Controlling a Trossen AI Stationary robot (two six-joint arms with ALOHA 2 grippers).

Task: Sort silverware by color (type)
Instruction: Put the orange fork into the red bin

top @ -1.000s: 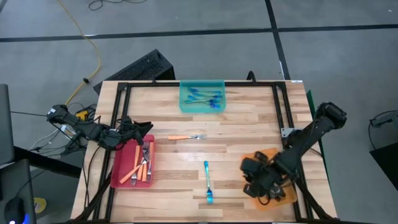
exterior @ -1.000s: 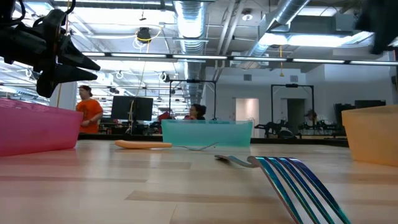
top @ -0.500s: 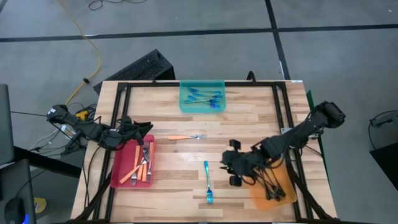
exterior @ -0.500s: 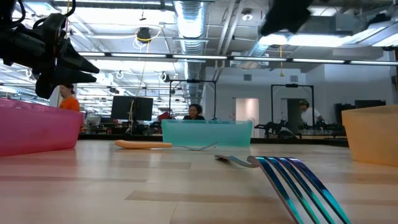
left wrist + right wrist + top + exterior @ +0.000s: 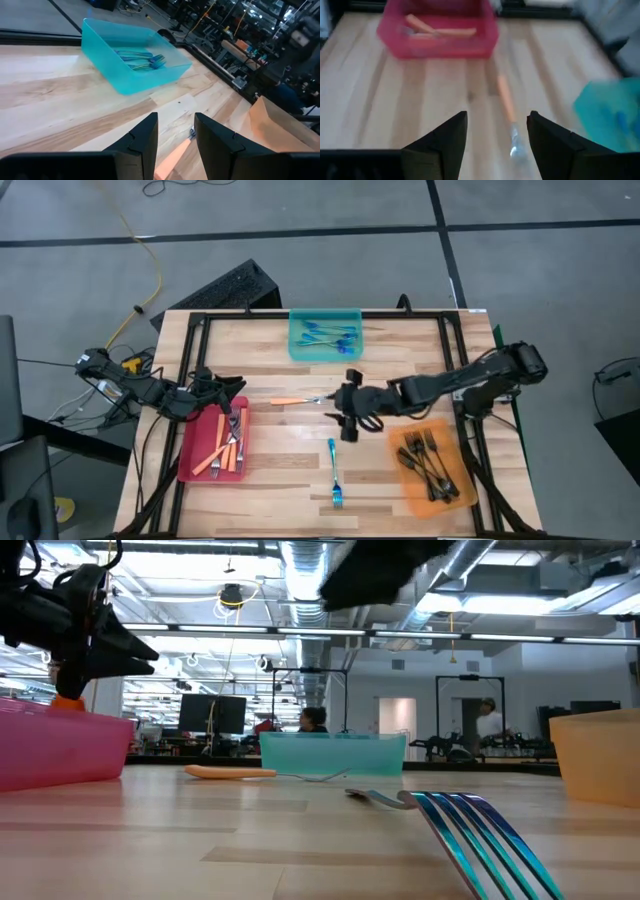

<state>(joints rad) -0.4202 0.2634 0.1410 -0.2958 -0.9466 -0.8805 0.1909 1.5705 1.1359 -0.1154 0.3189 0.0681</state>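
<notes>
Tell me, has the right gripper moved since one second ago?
Yes. The right gripper left the orange tray and crossed toward the table's middle, now beside the tines of the orange-handled fork.

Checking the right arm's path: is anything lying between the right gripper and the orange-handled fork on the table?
No. In the high view the open right gripper sits just beside the orange-handled fork, at its tine end, with only bare table between.

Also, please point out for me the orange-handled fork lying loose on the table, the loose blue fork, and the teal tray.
orange-handled fork (image 5: 290, 401), high view, on its orange handle.
blue fork (image 5: 334, 472), high view, middle of its shaft.
teal tray (image 5: 295, 350), high view, on its left wall.
</notes>
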